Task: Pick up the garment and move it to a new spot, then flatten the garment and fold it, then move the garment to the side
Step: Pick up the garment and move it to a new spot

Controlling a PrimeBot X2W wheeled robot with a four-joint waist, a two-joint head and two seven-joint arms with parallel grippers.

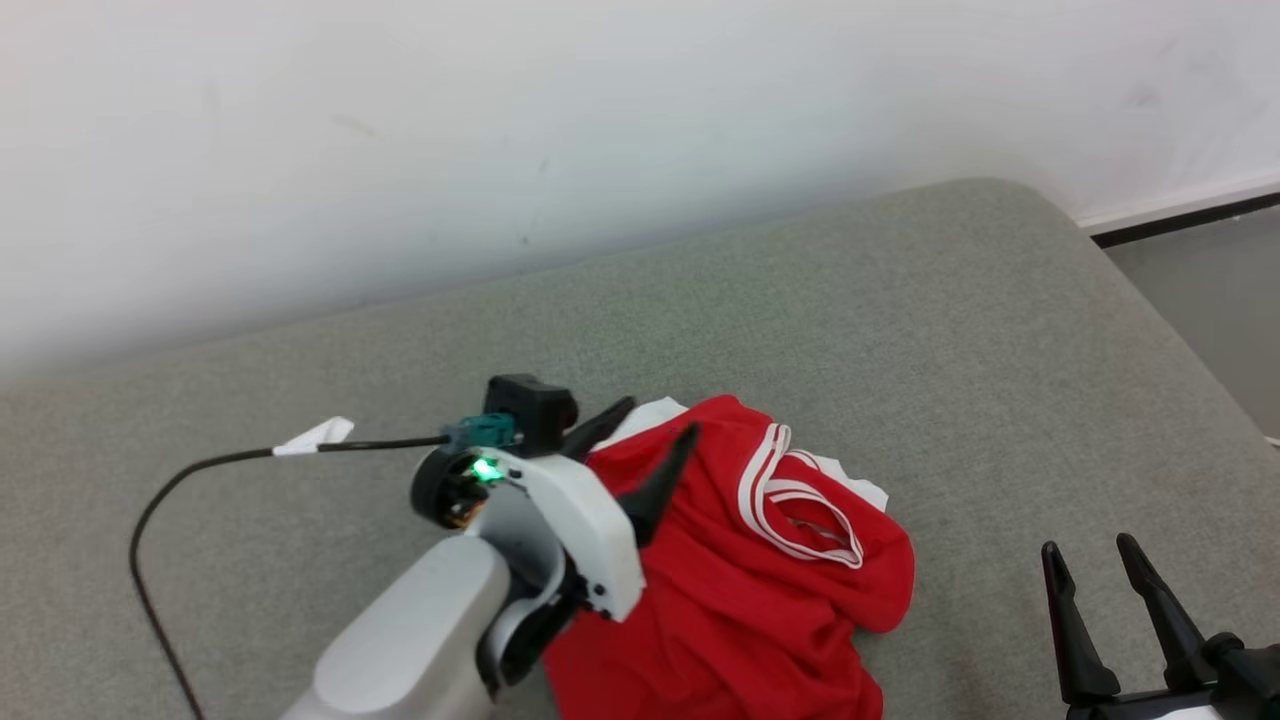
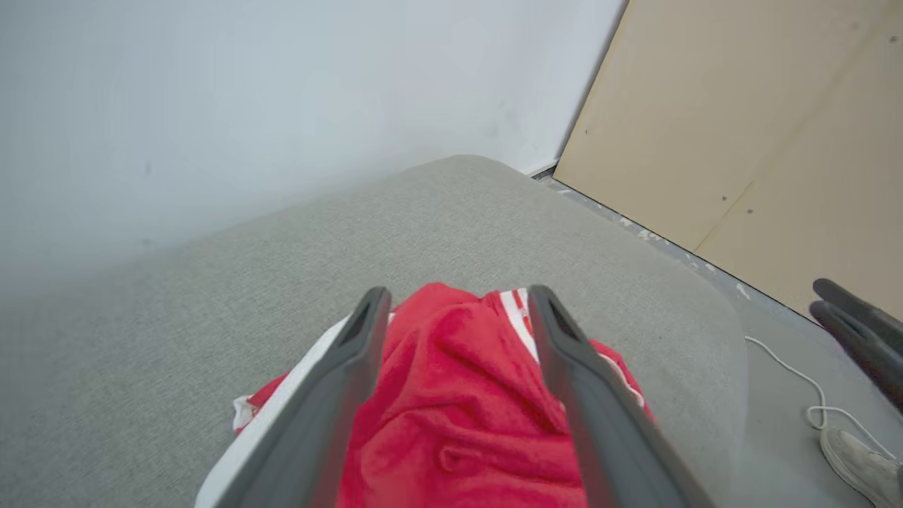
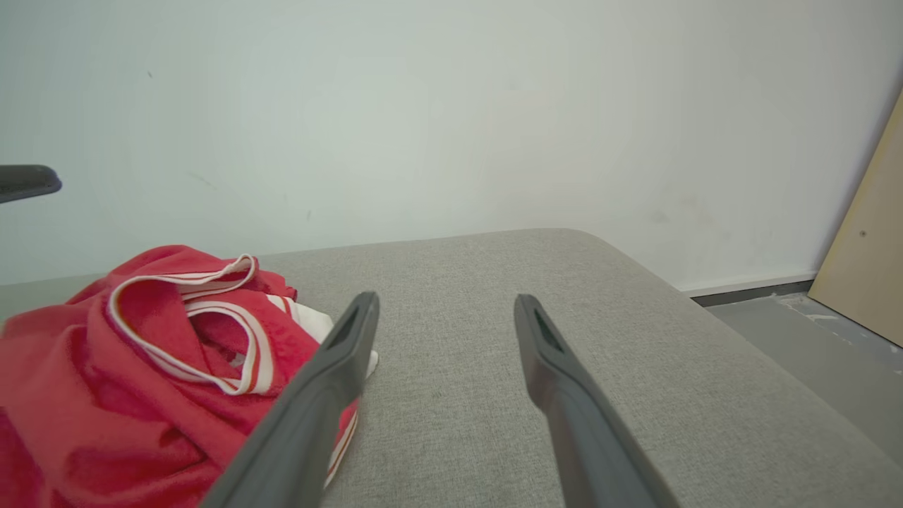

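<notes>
Evidently not yet flattened or folded, the crumpled garment (image 1: 760, 600) is overhung by the left gripper (image 1: 660, 418), opened wide like the right gripper (image 1: 1087, 545).

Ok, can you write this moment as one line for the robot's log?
garment: crumpled, not flattened | left gripper: open over garment | right gripper: open, apart from it | surface: grey cushion

Plain white wall (image 1: 500, 120) behind, a few scuffs, light even and diffuse. Grey fabric cushion (image 1: 900, 300) with a rounded corner runs up to it. White baseboard (image 1: 1180, 205) over a dark strip at the wall foot. Grey floor (image 1: 1210, 300) to the right, paint-flecked along a beige wood panel (image 2: 762, 127). White cable (image 2: 797, 374) loops on the floor, white shoe (image 2: 861, 462) just beside it.
</notes>
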